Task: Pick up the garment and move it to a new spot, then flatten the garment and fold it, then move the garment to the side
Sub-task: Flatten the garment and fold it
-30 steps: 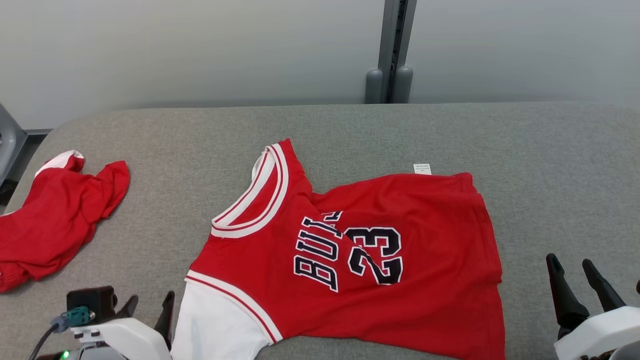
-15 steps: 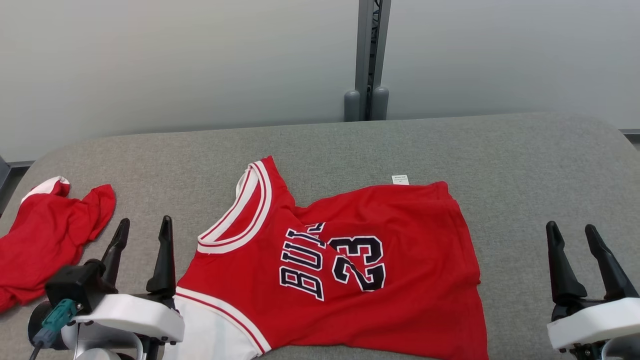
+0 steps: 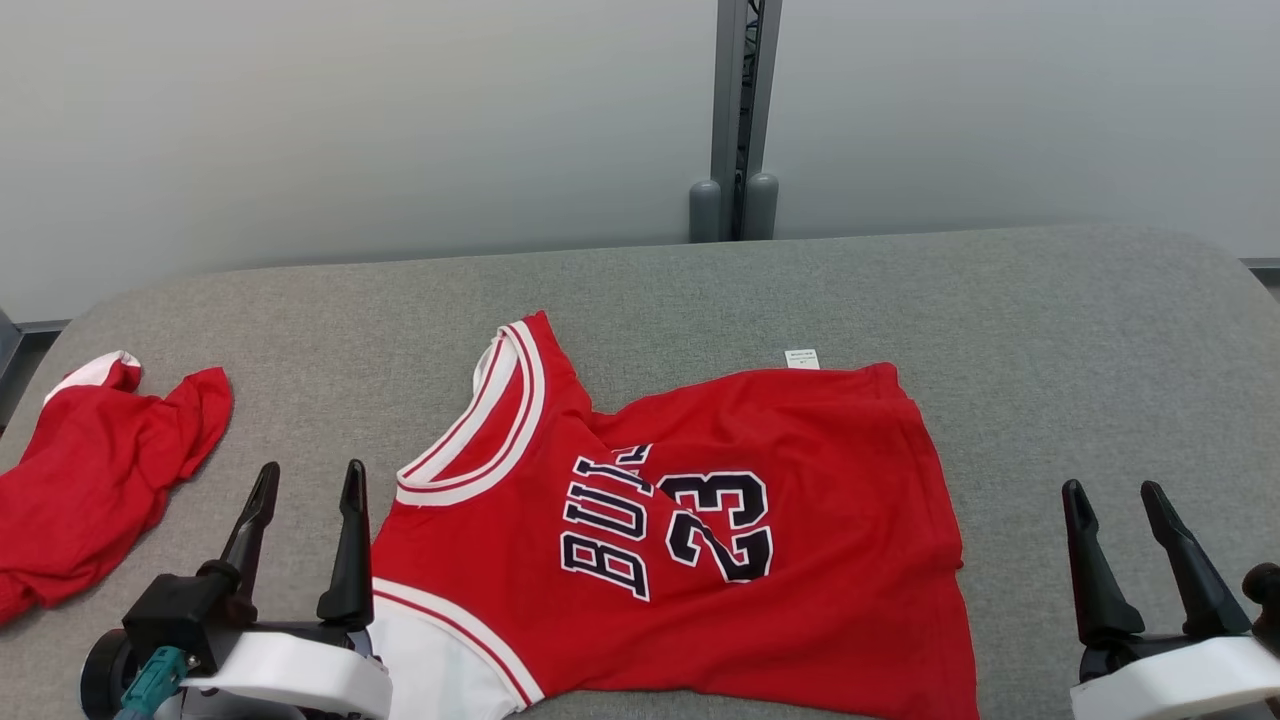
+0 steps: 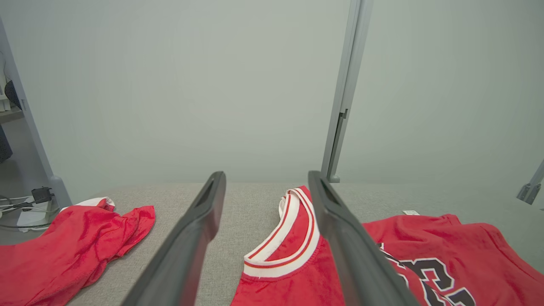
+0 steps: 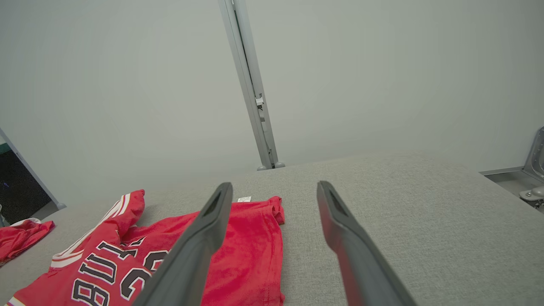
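Nearest the robot, the left gripper [image 3: 311, 467] sits at the lower left of the head view on its white wrist, with both dark fingers pointing away across the table [image 3: 1050, 330]. Its jaws are spread wide with nothing between them. Its inner finger stands just beside the near shoulder of the jersey [image 3: 850, 480], whether touching the cloth or hanging above it I cannot tell. The right gripper [image 3: 1111, 487] mirrors it at the lower right, fingers also pointing forward and parted just as widely, gripping nothing. It is over bare grey fabric, apart from the jersey's right edge. Between the two grippers the red jersey lies mostly spread out with its printed side up, turned sideways so the dark lettering and number run at a slant. Its white sleeve [image 3: 430, 660] is at the near edge by the left gripper, and the white-and-red striped collar [image 3: 500, 420] angles away toward the table's middle. A fold creases the cloth from below the collar across the lettering. Off to the left, well apart from the jersey, a crumpled red cloth [image 3: 90, 480] with a white patch lies by the table's left edge. A small white tag [image 3: 801, 358] pokes out at the jersey's far edge. Beyond that the padded grey surface runs bare to its rounded far edge, where a grey post [image 3: 738, 120] rises against the pale wall [image 3: 350, 120].
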Motion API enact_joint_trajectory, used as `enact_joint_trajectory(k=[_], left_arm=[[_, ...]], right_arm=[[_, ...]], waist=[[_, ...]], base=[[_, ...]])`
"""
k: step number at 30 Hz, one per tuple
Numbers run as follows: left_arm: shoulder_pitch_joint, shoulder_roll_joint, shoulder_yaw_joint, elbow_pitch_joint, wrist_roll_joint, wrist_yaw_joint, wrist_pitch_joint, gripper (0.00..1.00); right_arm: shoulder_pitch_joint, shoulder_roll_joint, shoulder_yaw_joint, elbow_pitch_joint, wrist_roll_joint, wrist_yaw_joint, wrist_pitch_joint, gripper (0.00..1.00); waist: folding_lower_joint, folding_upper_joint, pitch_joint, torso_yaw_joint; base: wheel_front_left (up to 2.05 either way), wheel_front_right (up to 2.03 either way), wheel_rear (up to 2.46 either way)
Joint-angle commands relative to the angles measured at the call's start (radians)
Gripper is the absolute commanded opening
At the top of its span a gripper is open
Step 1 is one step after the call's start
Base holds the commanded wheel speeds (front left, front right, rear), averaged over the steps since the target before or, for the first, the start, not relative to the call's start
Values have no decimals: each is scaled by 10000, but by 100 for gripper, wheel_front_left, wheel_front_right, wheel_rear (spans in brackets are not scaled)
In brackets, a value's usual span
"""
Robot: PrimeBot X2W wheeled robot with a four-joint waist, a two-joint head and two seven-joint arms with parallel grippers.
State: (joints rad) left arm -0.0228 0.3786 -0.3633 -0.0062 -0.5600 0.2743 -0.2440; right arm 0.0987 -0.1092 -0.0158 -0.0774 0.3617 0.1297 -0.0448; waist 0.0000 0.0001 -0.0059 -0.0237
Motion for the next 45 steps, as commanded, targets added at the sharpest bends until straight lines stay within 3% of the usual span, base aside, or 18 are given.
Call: enact_joint_trajectory(k=[1, 20, 25, 31, 36, 45], left_arm=[[-32, 7, -13, 48, 47, -60, -36, 100], [-141, -156, 75, 526, -122, -188, -128, 100], [253, -220, 28, 787, -752, -191, 837, 100], [428, 129, -330, 1009, -1119, 174, 2810, 100], [580, 325, -586, 1075, -1363, 218, 3861, 100], [426, 699, -802, 1238, -1648, 171, 5081, 100]], right_arm=[[49, -103, -5, 28, -86, 20, -127, 100], [-75, -46, -42, -315, -228, 20, 48, 100], [63, -41, -115, -156, -7, 20, 598, 100], [444, -69, -338, 176, 429, 20, 2712, 100], [802, 156, -442, 554, 721, 20, 4064, 100], [451, 503, -77, 1830, 1032, 20, 4745, 100]], waist=[[0, -1, 12, 16], [0, -1, -61, 66], [0, -1, -57, 68], [0, -1, 109, 179], [0, -1, 392, 322], [0, -1, 888, 535]], base=[[0, 0, 0], [0, 0, 0], [0, 0, 0], [0, 0, 0], [0, 0, 0], [0, 0, 0]])
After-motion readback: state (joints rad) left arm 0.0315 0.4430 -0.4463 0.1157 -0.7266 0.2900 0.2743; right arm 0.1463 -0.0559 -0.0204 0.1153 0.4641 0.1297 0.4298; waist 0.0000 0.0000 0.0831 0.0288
